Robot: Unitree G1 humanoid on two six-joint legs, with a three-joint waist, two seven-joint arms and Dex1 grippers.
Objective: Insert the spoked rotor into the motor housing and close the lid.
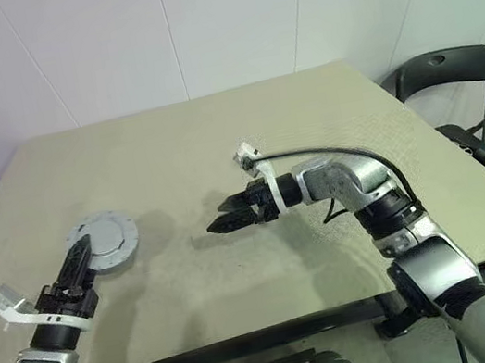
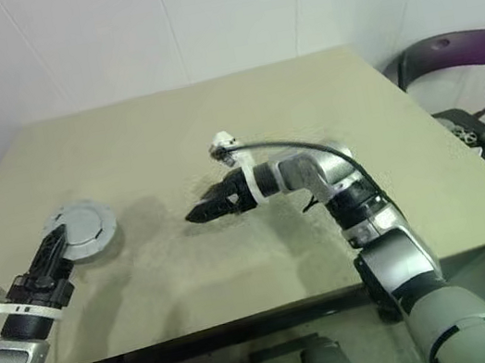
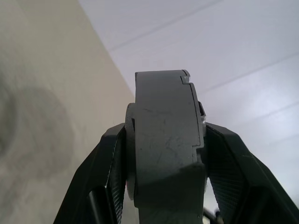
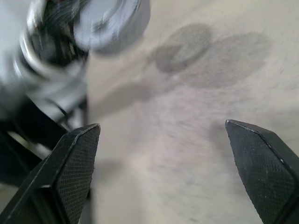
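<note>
I hold the round grey assembly (image 1: 103,241), lid on, in my left gripper (image 1: 78,263); right gripper (image 1: 221,221) gapes empty; judged closed, setting down next.

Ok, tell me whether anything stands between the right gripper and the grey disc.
Nothing visible does. Bare table lies between the open right gripper and the grey disc, which the left gripper grips by its rim.

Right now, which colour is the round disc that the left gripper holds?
Plain grey. The closed motor housing in the left gripper shows its colour best in the left wrist view.
</note>
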